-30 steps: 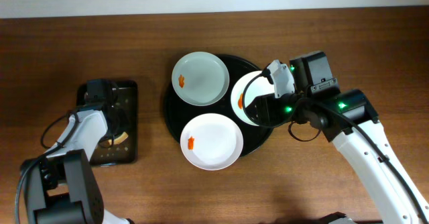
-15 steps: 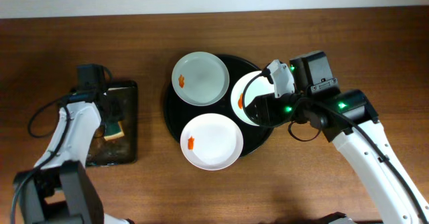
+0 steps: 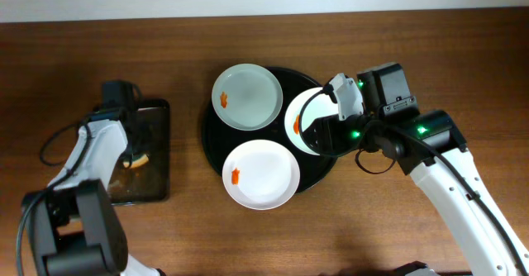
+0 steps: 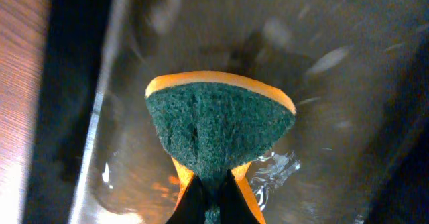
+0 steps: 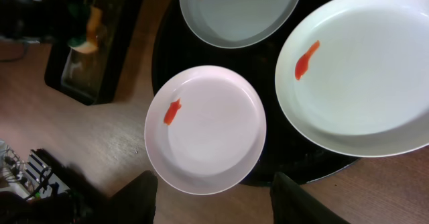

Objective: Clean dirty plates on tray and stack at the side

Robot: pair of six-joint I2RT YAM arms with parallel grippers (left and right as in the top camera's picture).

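Three white plates with orange-red smears lie on the round black tray (image 3: 212, 137): one at the back left (image 3: 247, 97), one at the front (image 3: 260, 173), and one at the right (image 3: 297, 115), partly hidden by my right arm. My right gripper (image 3: 321, 134) is open and empty above the tray. In the right wrist view its fingers (image 5: 218, 207) hang above the near edge of the front plate (image 5: 204, 127), with the right plate (image 5: 365, 70), the back plate (image 5: 238, 9) and the tray (image 5: 171, 56) beyond. My left gripper (image 4: 211, 200) is shut on a green and orange sponge (image 4: 218, 133).
A smaller rectangular black tray (image 3: 157, 156) lies at the left, wet inside (image 4: 348, 117). My left gripper (image 3: 131, 154) holds the sponge above it. The wooden table (image 3: 388, 226) lies all round. A pale wall edge runs along the back.
My left arm has shifted over the rectangular tray with the sponge in its jaws. The right arm and the three plates have not moved.
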